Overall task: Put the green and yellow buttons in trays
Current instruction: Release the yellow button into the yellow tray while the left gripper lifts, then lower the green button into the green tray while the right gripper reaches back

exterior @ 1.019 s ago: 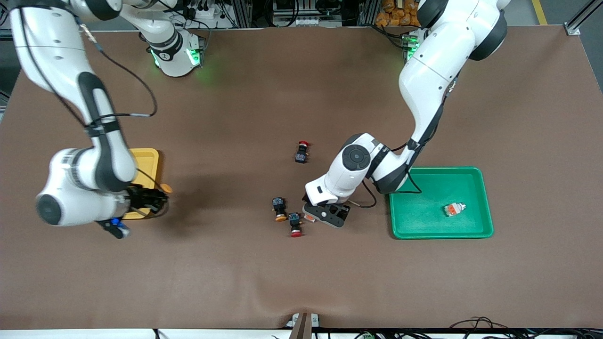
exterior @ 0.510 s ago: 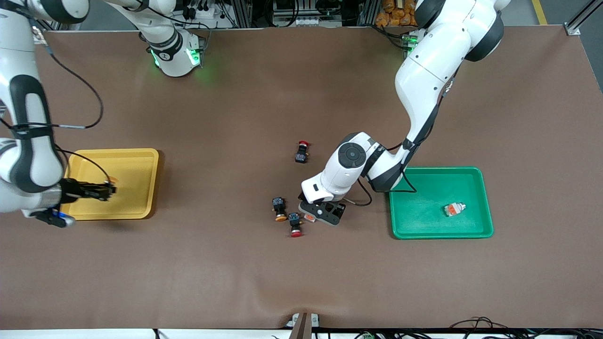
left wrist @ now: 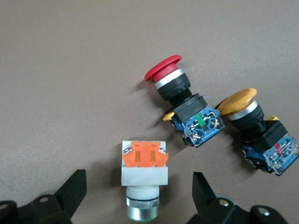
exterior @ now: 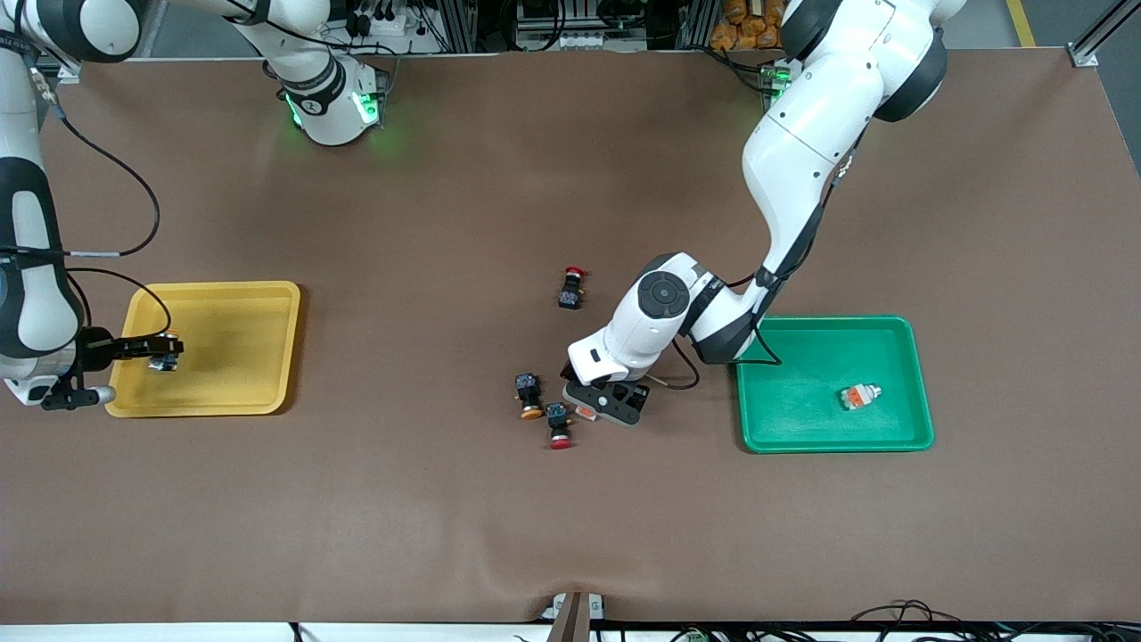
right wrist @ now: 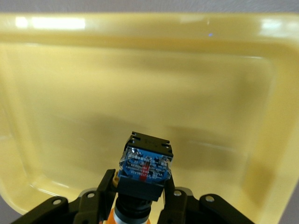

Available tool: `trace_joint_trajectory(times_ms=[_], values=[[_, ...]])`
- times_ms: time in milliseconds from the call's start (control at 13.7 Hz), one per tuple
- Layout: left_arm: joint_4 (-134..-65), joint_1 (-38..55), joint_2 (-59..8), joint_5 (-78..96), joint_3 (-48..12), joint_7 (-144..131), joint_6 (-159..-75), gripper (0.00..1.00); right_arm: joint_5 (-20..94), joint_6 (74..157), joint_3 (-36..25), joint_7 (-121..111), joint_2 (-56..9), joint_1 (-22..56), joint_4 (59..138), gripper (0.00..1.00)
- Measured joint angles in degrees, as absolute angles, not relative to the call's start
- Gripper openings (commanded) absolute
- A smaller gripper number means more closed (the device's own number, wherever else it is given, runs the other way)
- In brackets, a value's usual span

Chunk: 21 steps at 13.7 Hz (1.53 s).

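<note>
My right gripper [exterior: 166,357] is shut on a black-bodied button with a yellow-orange cap [right wrist: 145,169] and holds it over the yellow tray [exterior: 241,339]. The tray fills the right wrist view [right wrist: 140,70]. My left gripper [exterior: 592,407] is open and low over the table. It straddles a white-and-orange button [left wrist: 142,179] with a silvery end, which lies between the fingers [left wrist: 72,191], apart from both. Another yellow-capped button [exterior: 529,395] lies on the table beside it and also shows in the left wrist view [left wrist: 254,126]. A second white-and-orange button [exterior: 858,395] lies in the green tray [exterior: 829,444].
A red-capped black switch [exterior: 559,426] lies close to the left gripper, between the white-and-orange button and the yellow-capped one; it also shows in the left wrist view [left wrist: 180,100]. Another red-capped switch [exterior: 571,287] lies farther from the front camera, near the table's middle.
My right gripper has carried the yellow-capped button from the yellow tray's inner edge across the tray toward the right arm's end. My left gripper has shifted slightly over the white-and-orange button.
</note>
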<state>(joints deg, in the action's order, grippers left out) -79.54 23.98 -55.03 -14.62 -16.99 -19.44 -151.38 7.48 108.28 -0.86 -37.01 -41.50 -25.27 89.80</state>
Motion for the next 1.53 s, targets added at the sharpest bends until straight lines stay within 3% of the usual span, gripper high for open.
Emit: trace_joint_trajectory(times_ms=[73, 218, 437, 510, 582, 874, 1165, 1529], values=[[-79.54, 23.98, -55.07, -14.62, -16.99, -19.44, -151.41, 0.88, 7.50, 108.37, -0.85, -38.79, -42.10, -25.62, 89.80, 1.00], [-79.54, 23.98, -55.26, -14.62, -16.99, -19.44, -151.57, 0.78, 7.83, 108.52, -0.85, -40.39, -43.01, -26.55, 89.80, 1.00], [-79.54, 23.99, -55.45, -14.62, -16.96, -19.44, -151.68, 0.46, 9.49, 108.49, -0.62, -39.69, -43.08, -26.89, 89.59, 1.00], [-79.54, 24.00, -55.49, -14.62, -16.88, -19.44, -151.68, 0.31, 9.88, 107.99, -0.18, -37.36, -43.02, -26.87, 89.32, 1.00], [-79.54, 24.09, -55.54, -14.62, -16.74, -19.44, -151.69, 0.00, 9.93, 106.34, 0.43, -33.70, -42.89, -26.72, 88.78, 1.00], [-78.50, 24.15, -54.87, -14.63, -15.71, -19.31, -151.68, 0.00, 10.05, 98.67, 1.79, -18.93, -42.18, -22.48, 84.76, 1.00], [-80.19, 19.94, -48.17, -14.63, -15.43, -19.20, -144.66, 0.00, 12.30, 94.99, 5.86, -13.50, -41.82, -18.46, 82.08, 1.00], [-94.58, 11.32, -34.70, -14.63, -15.72, -19.27, -142.65, 0.00, 12.48, 94.94, 13.98, -12.46, -39.89, -15.78, 81.10, 1.00]])
